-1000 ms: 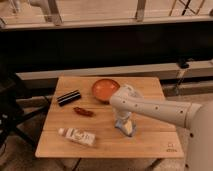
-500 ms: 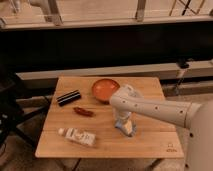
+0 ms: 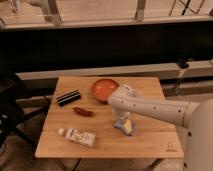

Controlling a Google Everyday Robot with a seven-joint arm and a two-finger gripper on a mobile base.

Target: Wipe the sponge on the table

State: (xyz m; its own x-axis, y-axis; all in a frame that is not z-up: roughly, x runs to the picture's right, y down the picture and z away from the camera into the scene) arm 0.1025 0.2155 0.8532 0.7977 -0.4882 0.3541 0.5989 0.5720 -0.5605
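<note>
In the camera view your gripper (image 3: 123, 124) stands low on the surface (image 3: 150, 142) right of centre, fingers closed on the pale-blue sponge (image 3: 129, 130) pressed to the wood: judged mid-wipe, next slide it flat under steady pressure, clear of the orange bowl (image 3: 105, 89).

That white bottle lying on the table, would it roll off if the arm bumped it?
Likely yes: the white bottle lies on its side and looks round. It sits near the front edge of the table, so a roll could carry it off. The gripper is down at the tabletop, apart from it.
</note>
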